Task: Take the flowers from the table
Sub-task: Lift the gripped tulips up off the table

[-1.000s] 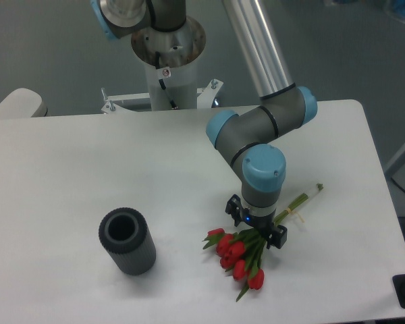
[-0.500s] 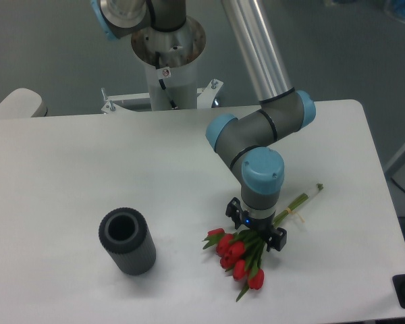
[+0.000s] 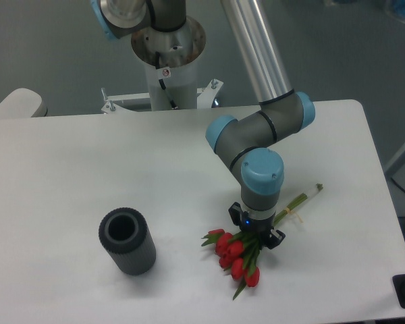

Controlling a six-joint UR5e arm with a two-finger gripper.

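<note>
Straddling flowers (image 3: 237, 260) | pincer (image 3: 256, 233) | cylinder (image 3: 127, 241) interior dark

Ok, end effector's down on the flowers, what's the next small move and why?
Probably a short straight lift. The end effector sits right over the flowers where the stems meet the buds, and the bunch looks pinched together there, though the fingers are mostly hidden. The stem ends still lie on the table, so a small raise would show whether the grip holds.

The end effector (image 3: 256, 235) covers the middle of the flowers (image 3: 237, 258), so we cannot tell, perhaps, whether its jaws grip them; the tabletop (image 3: 67, 175) runs off the frame's lower edge.
</note>
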